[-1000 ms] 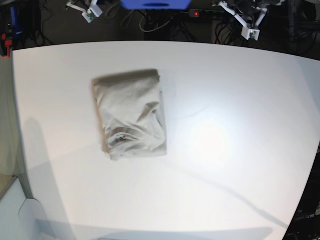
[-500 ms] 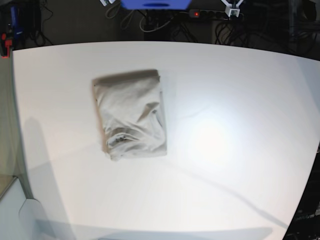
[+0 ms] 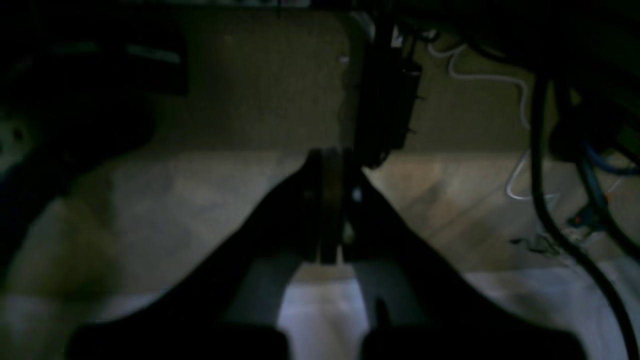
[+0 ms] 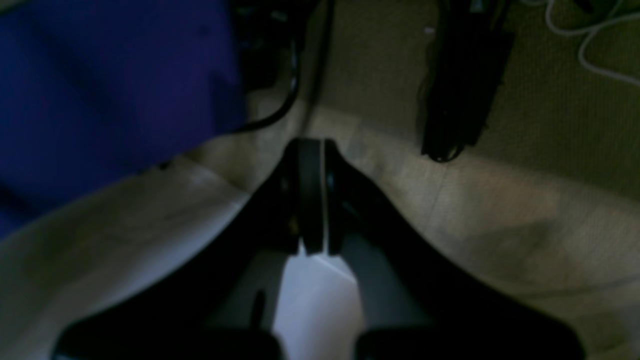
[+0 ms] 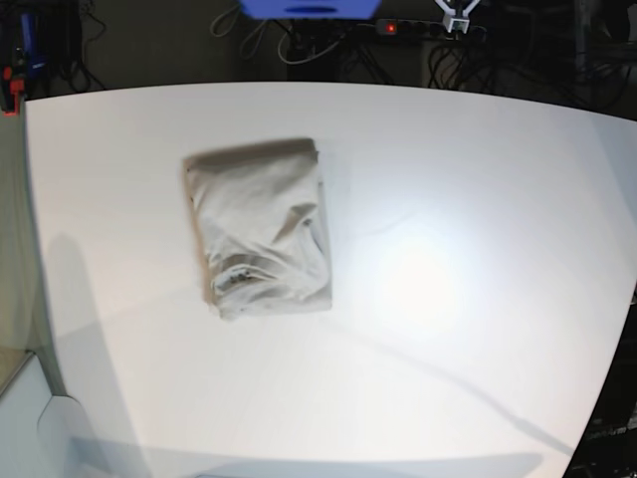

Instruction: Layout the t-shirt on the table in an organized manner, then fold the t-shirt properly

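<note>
I judge folding done: beige-grey cotton t-shirt [image 5: 261,227] lies folded on white worktop [image 5: 448,199]; both pincers closed, empty; nothing remains

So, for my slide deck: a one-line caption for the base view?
Folded beige t-shirt lying alone on the white table, both arms withdrawn.

Plain light beige-grey t-shirt [image 5: 261,229] with darker shading in its creases, on plain white table [image 5: 478,199]; blue box [image 5: 311,7] and black cables [image 5: 398,55] on dark floor beyond.
</note>
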Action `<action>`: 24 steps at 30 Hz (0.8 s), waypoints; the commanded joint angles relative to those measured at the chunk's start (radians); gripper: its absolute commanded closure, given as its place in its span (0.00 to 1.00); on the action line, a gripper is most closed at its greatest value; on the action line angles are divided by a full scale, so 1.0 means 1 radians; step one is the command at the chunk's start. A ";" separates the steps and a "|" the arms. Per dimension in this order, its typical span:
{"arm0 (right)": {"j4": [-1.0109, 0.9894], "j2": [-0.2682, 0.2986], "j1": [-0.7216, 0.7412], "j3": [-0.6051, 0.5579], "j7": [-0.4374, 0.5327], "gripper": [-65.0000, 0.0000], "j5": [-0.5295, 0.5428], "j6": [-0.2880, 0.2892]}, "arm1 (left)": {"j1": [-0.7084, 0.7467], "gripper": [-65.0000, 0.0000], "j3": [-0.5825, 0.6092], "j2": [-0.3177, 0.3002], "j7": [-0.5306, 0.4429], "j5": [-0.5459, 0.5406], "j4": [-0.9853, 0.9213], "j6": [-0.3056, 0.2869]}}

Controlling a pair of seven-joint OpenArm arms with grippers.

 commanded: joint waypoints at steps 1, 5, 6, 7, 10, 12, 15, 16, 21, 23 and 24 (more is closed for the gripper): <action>-0.024 -0.003 0.010 0.003 0.016 1.00 0.006 0.015 | -0.003 1.00 0.021 -0.006 -0.014 0.001 -0.026 -0.004; -0.070 -0.010 0.045 0.001 0.037 1.00 0.006 -0.084 | -0.069 1.00 0.044 -0.002 -0.033 -0.006 -0.121 -0.004; -0.068 -0.010 0.047 0.000 0.040 1.00 0.006 -0.141 | -0.079 1.00 0.044 0.000 -0.033 -0.006 -0.135 -0.003; -0.068 -0.010 0.047 0.000 0.048 1.00 0.006 -0.195 | -0.086 1.00 0.044 0.005 -0.034 -0.006 -0.143 -0.003; -0.068 -0.014 0.058 0.000 0.079 1.00 0.004 -0.353 | -0.092 1.00 0.044 0.026 -0.037 -0.006 -0.143 0.072; -0.068 -0.015 0.062 -0.002 0.088 1.00 0.001 -0.443 | -0.092 1.00 0.044 0.034 -0.037 -0.006 -0.141 0.147; -0.070 -0.029 0.070 -0.005 0.089 1.00 0.000 -0.514 | -0.092 1.00 0.044 0.048 -0.039 -0.008 -0.141 0.184; -0.070 -0.029 0.070 -0.005 0.089 1.00 0.001 -0.514 | -0.092 1.00 0.044 0.058 -0.039 -0.008 -0.143 0.186; -0.068 -0.035 0.070 -0.003 0.089 1.00 0.001 -0.514 | -0.095 1.00 0.044 0.069 -0.039 -0.008 -0.144 0.192; -0.068 -0.037 0.070 -0.003 0.091 1.00 0.000 -0.514 | -0.113 1.00 0.044 0.069 -0.037 -0.008 -0.149 0.192; -0.067 -0.037 0.070 -0.005 0.091 1.00 0.000 -0.514 | -0.116 1.00 0.044 0.069 -0.037 -0.008 -0.150 0.192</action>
